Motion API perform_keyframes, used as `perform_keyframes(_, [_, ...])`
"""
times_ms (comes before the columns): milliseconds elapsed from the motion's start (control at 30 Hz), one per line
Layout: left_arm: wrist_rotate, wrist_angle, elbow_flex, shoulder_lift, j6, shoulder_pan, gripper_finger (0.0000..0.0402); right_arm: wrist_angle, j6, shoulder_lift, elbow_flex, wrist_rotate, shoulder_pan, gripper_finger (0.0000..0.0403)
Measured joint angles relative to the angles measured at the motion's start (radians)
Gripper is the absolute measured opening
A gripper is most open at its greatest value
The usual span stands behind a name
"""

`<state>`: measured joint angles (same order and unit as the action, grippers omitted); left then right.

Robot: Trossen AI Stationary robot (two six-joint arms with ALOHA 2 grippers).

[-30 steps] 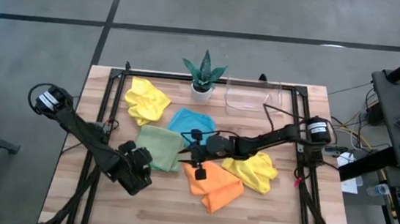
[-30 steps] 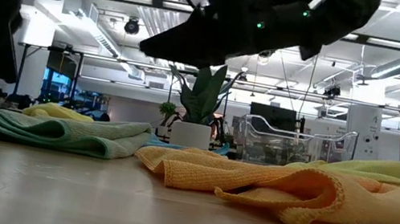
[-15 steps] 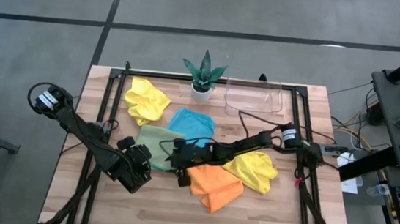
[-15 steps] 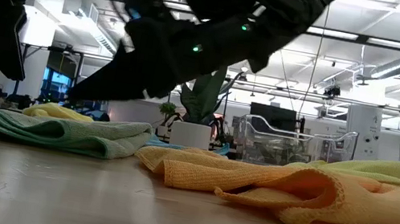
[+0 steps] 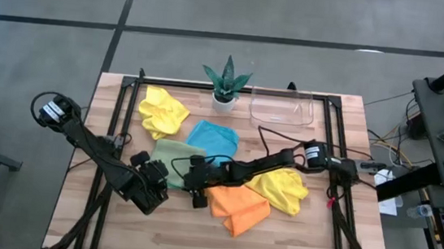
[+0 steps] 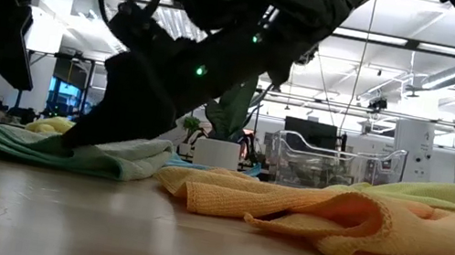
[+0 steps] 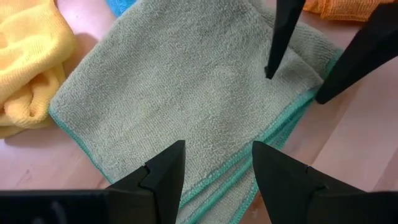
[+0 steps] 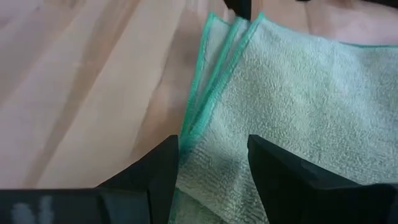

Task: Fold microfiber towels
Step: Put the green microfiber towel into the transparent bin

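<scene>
On my bench: wooden table [image 5: 293, 238] with a black frame [image 5: 234, 87]; spiky green potted plant [image 5: 226, 82] at the far edge; clear plastic tray [image 5: 281, 111] just beside it.

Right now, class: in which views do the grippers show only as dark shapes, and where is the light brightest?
Low view: the right gripper is a backlit silhouette against bright ceiling lights. Left wrist view: dark fingers frame an evenly lit green towel. High view: flat, even light.
</scene>
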<state>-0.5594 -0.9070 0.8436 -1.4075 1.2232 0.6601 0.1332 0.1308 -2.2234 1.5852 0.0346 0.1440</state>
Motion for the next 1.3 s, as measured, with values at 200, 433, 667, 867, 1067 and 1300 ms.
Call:
perform_keyframes(200, [-0.014, 0.001, 0.000, 0.000, 0.000, -0.004, 0.0171, 0.014, -0.009, -0.021, 0.000, 0.041, 0.000, 0.0182])
perform_keyframes(433, [-0.023, 0.006, 0.000, 0.000, 0.000, -0.006, 0.0171, 0.014, -0.016, -0.021, 0.000, 0.048, 0.000, 0.0165])
perform_keyframes(667, [-0.023, 0.006, 0.000, 0.000, 0.000, -0.006, 0.0171, 0.013, -0.012, -0.021, 0.000, 0.046, 0.000, 0.0037])
perform_keyframes(867, [-0.022, 0.008, 0.001, 0.000, -0.001, -0.006, 0.0171, -0.019, 0.003, 0.012, -0.002, 0.046, 0.000, 0.0013])
perform_keyframes(1067, [-0.022, 0.007, 0.004, 0.003, -0.005, -0.006, 0.0171, -0.087, 0.054, 0.078, -0.002, 0.046, 0.000, 0.0012])
perform_keyframes(1300, [-0.022, 0.007, 0.004, 0.003, -0.005, -0.006, 0.0171, -0.195, 0.080, 0.137, -0.002, 0.046, 0.000, 0.0012])
